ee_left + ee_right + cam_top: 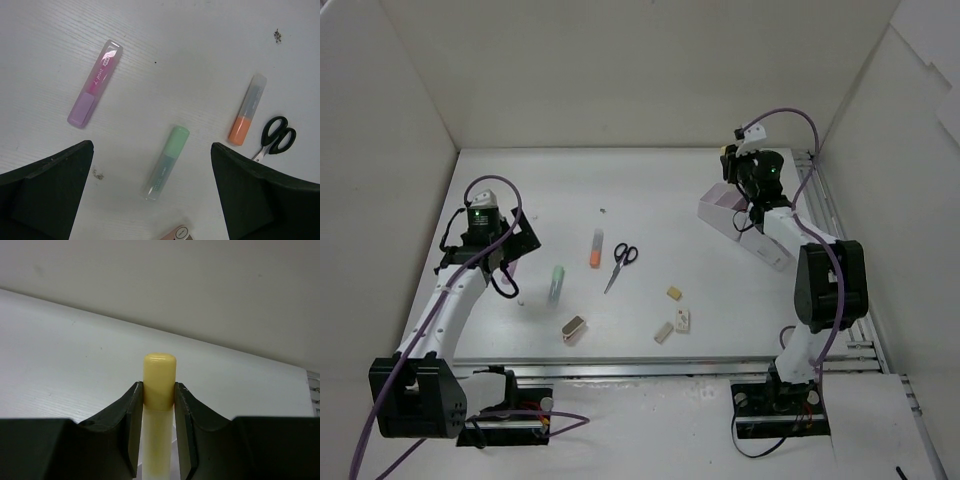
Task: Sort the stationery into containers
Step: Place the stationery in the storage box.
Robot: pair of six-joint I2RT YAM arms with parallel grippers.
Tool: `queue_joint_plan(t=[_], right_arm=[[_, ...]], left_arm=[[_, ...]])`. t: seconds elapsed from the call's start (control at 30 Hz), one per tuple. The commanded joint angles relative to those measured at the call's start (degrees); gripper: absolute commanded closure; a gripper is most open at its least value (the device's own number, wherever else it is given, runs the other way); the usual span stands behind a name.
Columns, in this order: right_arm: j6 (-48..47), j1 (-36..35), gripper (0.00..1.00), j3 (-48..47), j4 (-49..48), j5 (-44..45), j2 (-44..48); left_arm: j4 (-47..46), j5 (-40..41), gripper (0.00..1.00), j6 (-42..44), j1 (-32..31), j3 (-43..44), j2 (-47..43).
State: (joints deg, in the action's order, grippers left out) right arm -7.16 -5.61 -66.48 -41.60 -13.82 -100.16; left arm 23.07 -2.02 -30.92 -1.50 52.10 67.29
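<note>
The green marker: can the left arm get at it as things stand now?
Probably yes. The left gripper hangs open to the left of the green marker, which lies flat with bare table on both sides; the pink marker and the orange marker lie well apart.

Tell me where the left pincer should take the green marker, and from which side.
Grip the green marker mid-barrel, across its narrow width, coming straight down. It lies flat on the table, both long sides free, and the open left pincer hangs off to its left.
</note>
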Motion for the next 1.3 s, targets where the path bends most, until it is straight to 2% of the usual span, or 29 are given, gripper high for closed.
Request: queue_joint_plan(t=[0.0,0.23,0.73,1.07,1.1,1.27], right_arm=[[-0.2,0.3,1.00,-3.0,-7.1,-1.9,-2.2],[-0.2,0.3,1.00,-2.1,-8.2,0.2,-5.9],[0.1,0.3,0.96,6.2,-11.2,2.9,-0.7],[0.7,0.2,0.90,7.6,-12.4,4.0,1.5],[0.8,0.3,0.87,7.8,-12.4,4.2,1.5],[1.6,0.9,0.87,9.1,-13.0,4.3,1.9]], left_arm=[[-2.0,-0.3,0.01,1.3,1.3,3.5,0.2],[-1.7,-0.7,0.01,1.4,2.5,3.3,0.3],[-0.8,-0.2,0.01,1.0,2.5,1.6,-2.7],[-0.5,0.0,0.00,1.1,2.5,1.3,-3.6],[-0.3,0.1,0.00,0.9,2.5,1.4,-3.6],[0.1,0.2,0.00,1.0,2.5,1.6,-4.1]])
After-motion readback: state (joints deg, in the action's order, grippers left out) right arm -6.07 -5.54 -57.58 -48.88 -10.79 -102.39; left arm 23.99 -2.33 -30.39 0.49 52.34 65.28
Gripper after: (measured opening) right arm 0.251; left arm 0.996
